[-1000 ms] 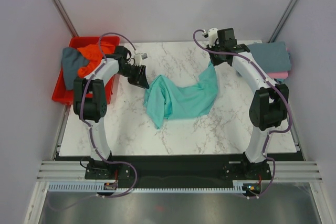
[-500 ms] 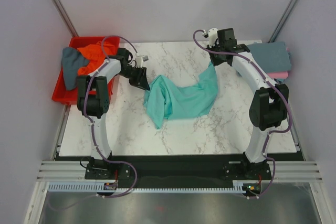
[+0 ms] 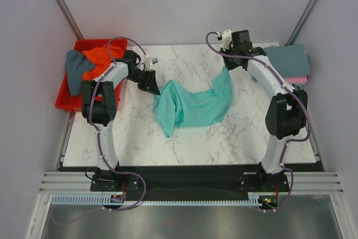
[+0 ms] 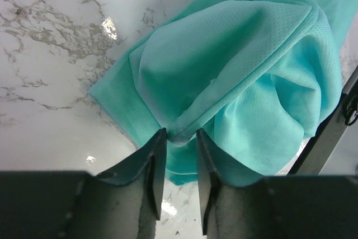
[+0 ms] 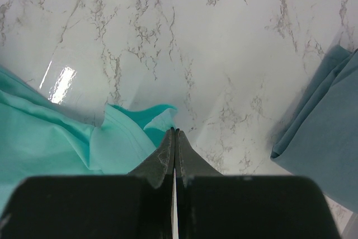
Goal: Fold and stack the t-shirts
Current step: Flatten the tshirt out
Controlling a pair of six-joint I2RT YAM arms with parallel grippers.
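A teal t-shirt [image 3: 196,104] lies crumpled across the middle of the marble table [image 3: 140,138]. My left gripper [image 3: 152,86] is at its left end. In the left wrist view [image 4: 178,138] the jaws stand a little apart, with a fold of the teal shirt [image 4: 235,82] between the tips. My right gripper [image 3: 226,66] is shut on the shirt's far right corner, and the cloth stretches up to it. In the right wrist view the right gripper [image 5: 175,131] shows its fingers pressed together, with the teal cloth [image 5: 56,138] just to their left.
A red bin [image 3: 64,102] at the far left holds a grey-blue shirt [image 3: 75,65] and an orange one [image 3: 98,54]. At the far right is a stack with a folded blue-grey shirt [image 3: 288,57] over a pink one [image 3: 299,80]. The blue-grey shirt also shows in the right wrist view [image 5: 324,138].
My left gripper has moved slightly right and down onto the shirt's left end. The right arm and the shirt have not visibly moved.
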